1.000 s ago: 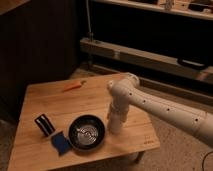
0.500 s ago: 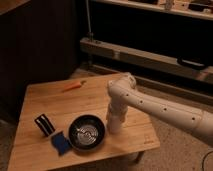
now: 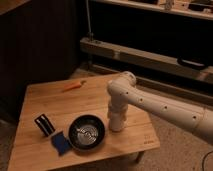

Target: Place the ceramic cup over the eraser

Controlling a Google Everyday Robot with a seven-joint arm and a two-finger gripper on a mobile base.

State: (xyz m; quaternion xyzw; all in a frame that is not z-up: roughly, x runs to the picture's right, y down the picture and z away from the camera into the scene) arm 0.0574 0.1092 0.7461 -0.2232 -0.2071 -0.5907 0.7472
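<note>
The eraser (image 3: 44, 123), a small black block with white stripes, stands near the left front of the wooden table (image 3: 45, 97). My white arm reaches in from the right and points straight down just right of the black pan. At its lower end my gripper (image 3: 116, 119) is shut on the ceramic cup (image 3: 116, 126), a small white tapered shape just lifted off the tabletop. Cup and gripper blend together, so the fingers themselves are hard to make out. The cup is well to the right of the eraser, with the pan between them.
A round black pan (image 3: 87, 132) sits at the front middle of the table. A blue pad (image 3: 61, 143) lies against its left side, just below the eraser. An orange stick-like item (image 3: 74, 86) lies near the back edge. Dark shelving stands behind.
The arm stays in nearly the same place over the cup. Nothing else on the table has shifted.
</note>
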